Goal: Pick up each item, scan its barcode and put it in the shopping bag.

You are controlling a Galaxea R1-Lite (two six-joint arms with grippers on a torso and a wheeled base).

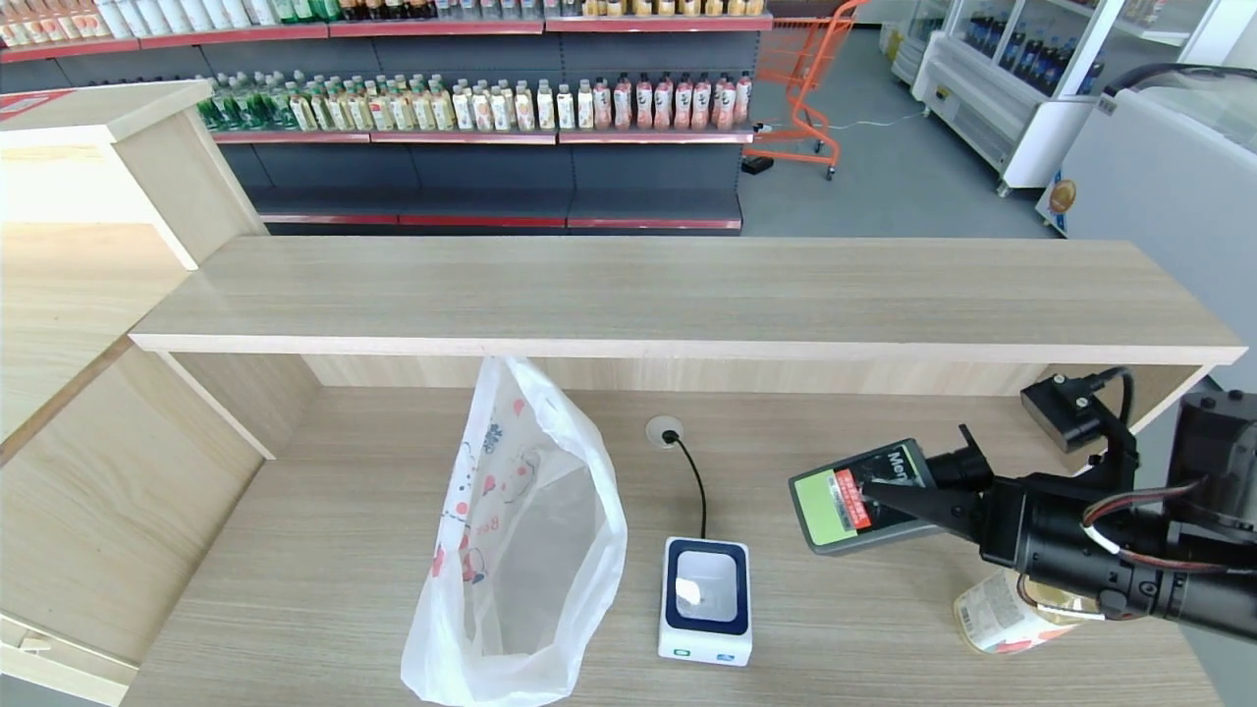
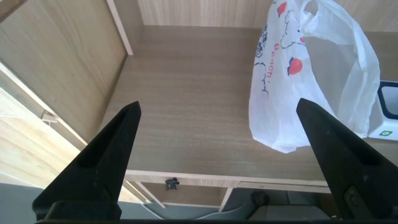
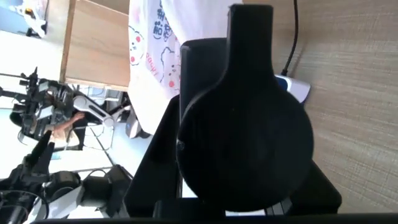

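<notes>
My right gripper (image 1: 899, 491) is shut on a dark box (image 1: 859, 496) with a green and red label, held above the desk to the right of the scanner (image 1: 705, 599). In the right wrist view the box (image 3: 242, 124) blocks most of the picture, with the scanner (image 3: 293, 87) and the bag (image 3: 155, 56) beyond it. The white printed shopping bag (image 1: 516, 550) stands open at the scanner's left. A bottle (image 1: 1011, 614) lies on the desk under my right arm. My left gripper (image 2: 217, 155) hangs open above the desk's near left edge, the bag (image 2: 305, 74) off to one side of it.
A raised wooden counter ledge (image 1: 678, 295) runs along the back of the desk. The scanner's black cable (image 1: 692, 471) leads to a hole in the desk. The black device (image 1: 1065, 407) at the back right is the camera on my right arm. Shelves of drinks (image 1: 471, 103) stand beyond.
</notes>
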